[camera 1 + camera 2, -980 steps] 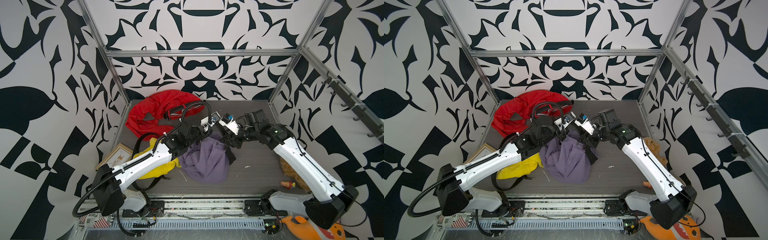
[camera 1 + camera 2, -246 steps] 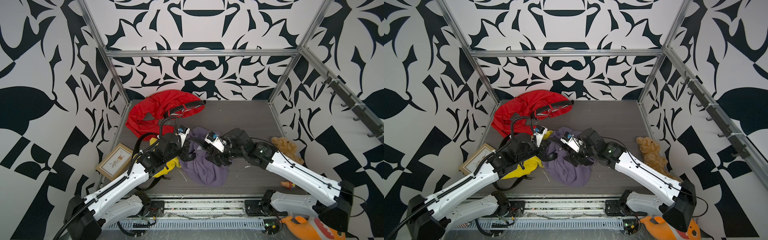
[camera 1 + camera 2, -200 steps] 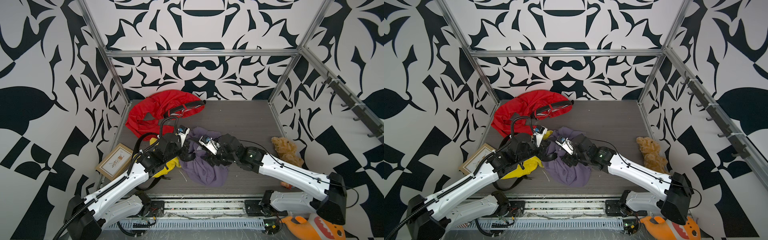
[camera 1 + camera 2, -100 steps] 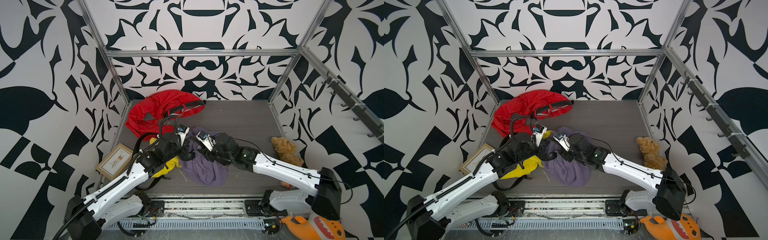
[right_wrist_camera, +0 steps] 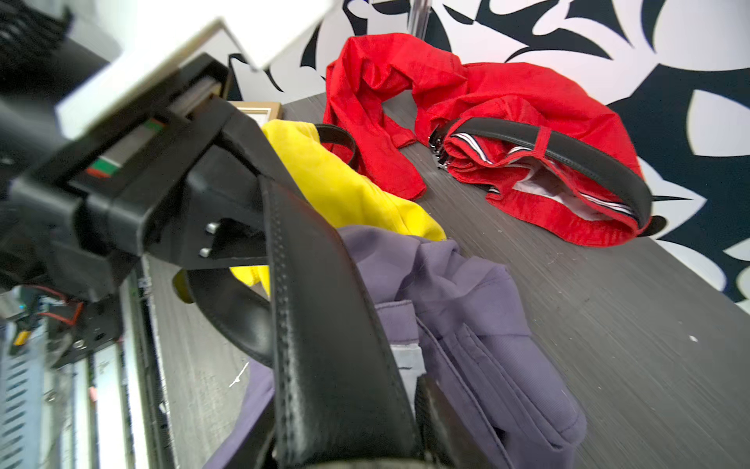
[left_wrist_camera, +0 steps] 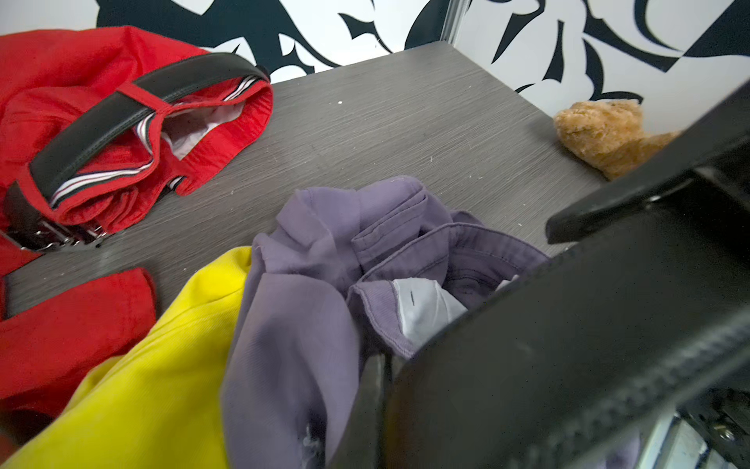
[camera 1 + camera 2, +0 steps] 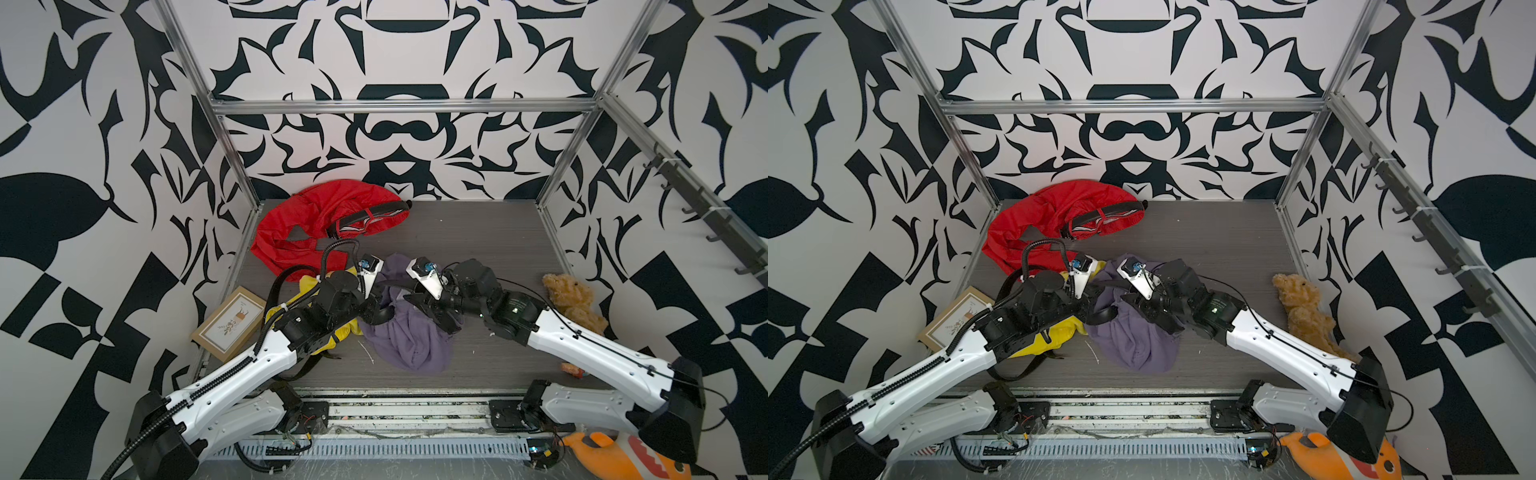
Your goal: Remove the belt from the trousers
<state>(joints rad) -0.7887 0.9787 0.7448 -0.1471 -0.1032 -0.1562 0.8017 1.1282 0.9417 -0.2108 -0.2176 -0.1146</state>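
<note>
1. The right end effector (image 7: pixel 422 309) has slid a little right across the picture in the last half second. It now sits just beside the left end effector (image 7: pixel 376 313), in the middle of the frame.
2. Its fingers have been coming together next to the black belt (image 5: pixel 324 325). I cannot tell if they pinch it yet.
3. The left end effector is shut tight on the belt.
4. Part of the belt seems to be still in the purple trousers (image 7: pixel 409 345). They lie bunched on the desk (image 7: pixel 478 232), in the middle of the frame.
5. I think this is a new, closer hold. Then one arm can pull while the other holds. The belt is not out yet.
</note>
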